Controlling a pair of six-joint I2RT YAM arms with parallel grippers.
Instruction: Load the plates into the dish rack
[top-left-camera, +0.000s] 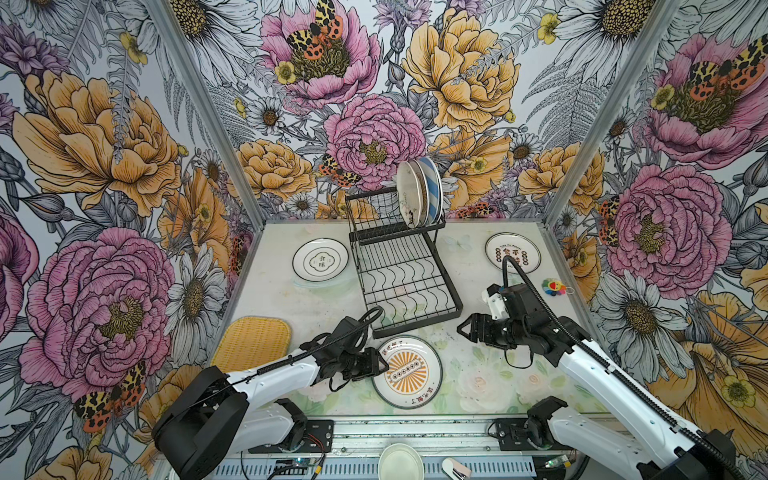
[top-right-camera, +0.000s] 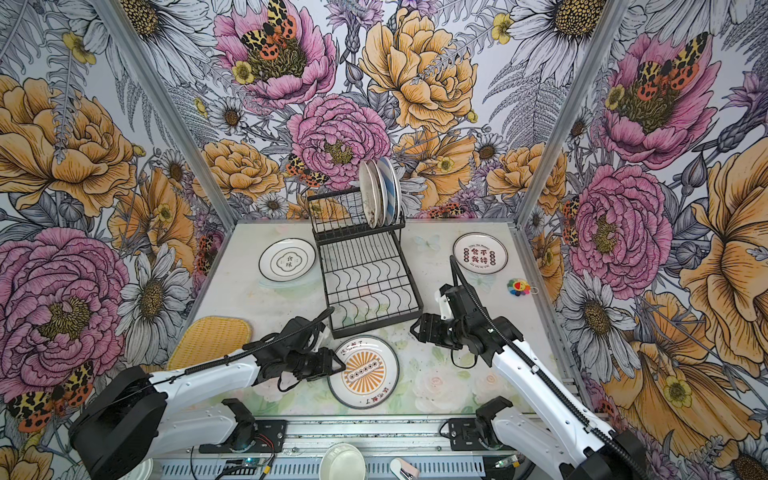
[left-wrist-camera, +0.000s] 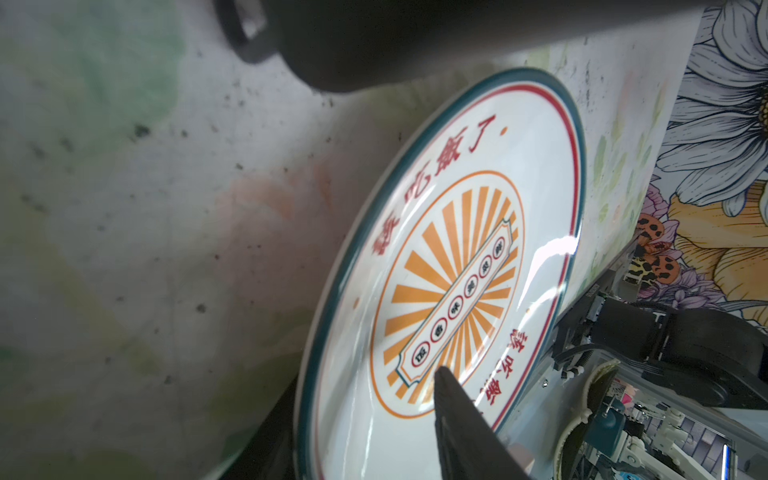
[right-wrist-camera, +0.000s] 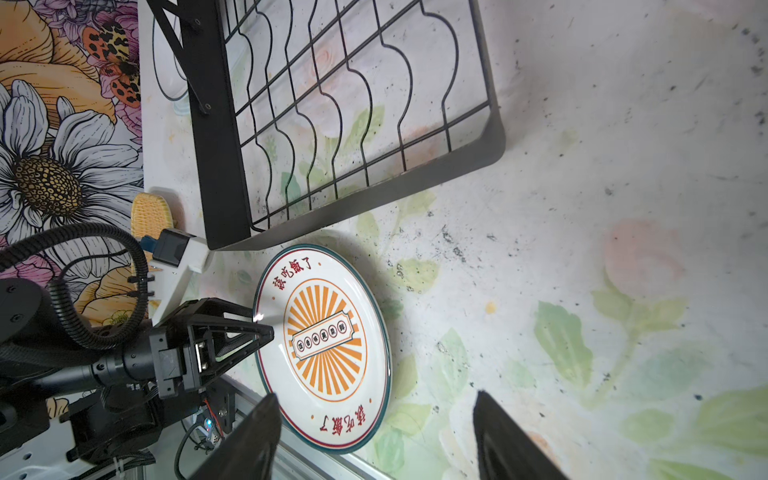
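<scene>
Yellow woven tray (top-left-camera: 253, 343) and white character plate (top-left-camera: 320, 259) are laid flat on the table (top-left-camera: 478, 382), left. Left gripper (top-left-camera: 384, 365) is placed at the sunburst plate (top-left-camera: 409, 376) rim, jaws straddling it; firm clamp cannot be told. Three plates (top-left-camera: 419, 195) are stood in the dish rack (top-left-camera: 417, 323) upper tier. Right gripper (top-left-camera: 462, 329) is held spread and empty. Lettered plate (top-left-camera: 513, 254) is laid far right.

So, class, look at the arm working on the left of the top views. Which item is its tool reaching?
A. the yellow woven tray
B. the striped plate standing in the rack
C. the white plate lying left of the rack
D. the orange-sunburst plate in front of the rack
D: in both top views the left tool is at the rim of the orange-sunburst plate, and the left wrist view shows that plate close up.
</scene>
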